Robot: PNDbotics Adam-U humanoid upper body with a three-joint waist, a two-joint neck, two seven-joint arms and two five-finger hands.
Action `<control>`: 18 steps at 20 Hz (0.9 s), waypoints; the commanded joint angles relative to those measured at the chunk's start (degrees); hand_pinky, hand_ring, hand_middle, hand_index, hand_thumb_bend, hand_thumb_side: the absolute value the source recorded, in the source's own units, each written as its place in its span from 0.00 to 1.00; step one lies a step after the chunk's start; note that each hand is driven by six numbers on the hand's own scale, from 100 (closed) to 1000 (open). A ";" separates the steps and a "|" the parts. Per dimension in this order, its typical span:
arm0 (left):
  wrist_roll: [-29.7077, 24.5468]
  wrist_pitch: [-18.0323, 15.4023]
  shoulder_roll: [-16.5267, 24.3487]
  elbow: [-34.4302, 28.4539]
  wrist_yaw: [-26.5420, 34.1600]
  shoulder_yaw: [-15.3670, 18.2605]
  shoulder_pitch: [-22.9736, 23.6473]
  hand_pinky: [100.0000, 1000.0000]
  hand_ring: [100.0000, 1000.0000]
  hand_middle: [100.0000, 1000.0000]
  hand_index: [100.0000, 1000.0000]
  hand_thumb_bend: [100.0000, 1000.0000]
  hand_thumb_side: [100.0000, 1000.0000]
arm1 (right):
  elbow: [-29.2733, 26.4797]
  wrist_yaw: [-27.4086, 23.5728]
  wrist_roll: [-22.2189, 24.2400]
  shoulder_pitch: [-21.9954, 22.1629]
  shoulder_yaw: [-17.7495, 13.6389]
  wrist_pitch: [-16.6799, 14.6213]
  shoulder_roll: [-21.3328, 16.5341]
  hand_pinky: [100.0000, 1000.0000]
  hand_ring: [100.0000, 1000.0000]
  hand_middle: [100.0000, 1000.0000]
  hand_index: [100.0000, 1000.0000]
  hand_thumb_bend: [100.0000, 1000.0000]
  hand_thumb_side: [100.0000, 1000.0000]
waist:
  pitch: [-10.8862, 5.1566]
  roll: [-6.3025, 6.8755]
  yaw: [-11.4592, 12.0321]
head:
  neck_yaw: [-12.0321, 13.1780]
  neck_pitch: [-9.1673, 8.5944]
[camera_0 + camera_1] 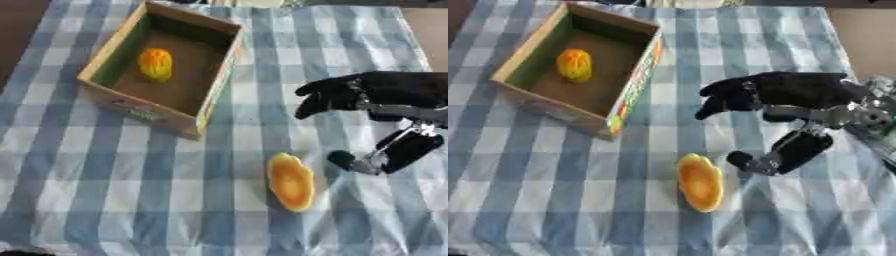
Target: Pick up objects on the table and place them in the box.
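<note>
One yellow fruit (156, 64) in box (105, 60); one orange piece (290, 182) left on table (105, 190), beside empty, spread right robot hand (376, 100).

right hand (794, 100) | palm sideways | fingers loosely bent, thumb apart, empty

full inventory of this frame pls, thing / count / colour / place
open cardboard box: 1, brown, upper left of the table.
small round orange-yellow fruit-like object: 1, orange-yellow, inside the box.
elongated orange-yellow slice-shaped object: 1, orange with a paler rim, on the cloth in front of the box, lower centre.
checked tablecloth: 1, blue and white, covers the table.
right hand: 1, black with silver joints, comes in from the right, fingers relaxed, holding nothing, next to the slice-shaped object.
left hand: not in view.
</note>
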 commanded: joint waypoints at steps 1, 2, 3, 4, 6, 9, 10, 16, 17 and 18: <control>-0.19 -0.05 1.32 -1.04 0.19 0.07 -0.15 0.75 0.72 0.63 0.79 0.16 0.43 | -0.93 1.04 0.92 0.43 0.23 0.27 0.02 0.87 1.00 0.80 0.91 0.05 0.33 | -1.14 0.02 0.01 | -0.03 0.13; -0.21 -0.05 1.29 -1.04 0.22 0.06 -0.14 0.75 0.72 0.63 0.79 0.16 0.43 | -0.93 1.24 1.17 0.76 0.46 0.53 0.36 0.87 1.00 0.80 0.91 0.05 0.33 | -1.14 0.01 0.04 | -0.04 0.12; -0.22 -0.05 1.26 -1.04 0.25 0.05 -0.13 0.75 0.72 0.63 0.79 0.16 0.43 | -0.93 1.48 1.41 1.00 0.68 0.81 0.71 0.87 1.00 0.80 0.91 0.06 0.30 | -1.13 0.00 0.07 | -0.05 0.08; -0.24 -0.05 1.22 -1.04 0.28 0.03 -0.12 0.75 0.72 0.63 0.79 0.16 0.43 | -0.93 1.80 1.64 1.16 0.87 1.06 1.03 0.87 1.00 0.80 0.91 0.05 0.32 | -1.10 -0.01 0.11 | -0.08 0.05; -0.28 -0.04 1.14 -1.04 0.32 -0.02 -0.12 0.75 0.72 0.63 0.79 0.16 0.43 | -0.87 2.72 2.16 1.38 1.24 1.42 1.65 0.87 1.00 0.80 0.91 0.05 0.32 | -1.00 -0.01 0.19 | -0.18 0.00; -0.30 -0.03 1.04 -1.04 0.40 -0.05 -0.11 0.75 0.72 0.63 0.79 0.15 0.43 | -0.03 3.56 2.57 1.69 1.64 1.73 2.45 0.87 1.00 0.80 0.91 0.00 0.34 | -0.78 0.02 0.34 | -0.18 -0.02; -0.30 -0.04 1.02 -1.04 0.40 -0.06 -0.11 0.75 0.72 0.63 0.79 0.15 0.43 | 0.22 3.59 2.39 1.77 1.62 1.81 2.58 0.86 1.00 0.80 0.91 0.00 0.35 | -0.73 0.03 0.37 | -0.13 0.00; -0.35 -0.06 0.92 -1.04 0.47 -0.10 -0.12 0.75 0.72 0.63 0.79 0.16 0.43 | 0.75 4.35 0.70 2.57 1.15 2.21 2.01 0.87 1.00 0.81 0.91 0.00 0.30 | -0.70 0.00 0.39 | 0.01 0.11; -0.40 -0.06 0.90 -1.04 0.51 -0.14 -0.13 0.75 0.72 0.63 0.79 0.16 0.43 | 0.75 4.76 0.73 2.56 1.32 1.97 2.03 0.87 1.00 0.81 0.91 0.00 0.28 | -0.72 0.01 0.42 | -0.01 0.15; -0.45 -0.07 0.87 -1.04 0.54 -0.18 -0.15 0.75 0.72 0.63 0.79 0.16 0.43 | 0.78 5.35 0.85 2.52 1.51 1.61 2.06 0.87 1.00 0.81 0.92 0.00 0.28 | -0.73 0.03 0.45 | -0.05 0.16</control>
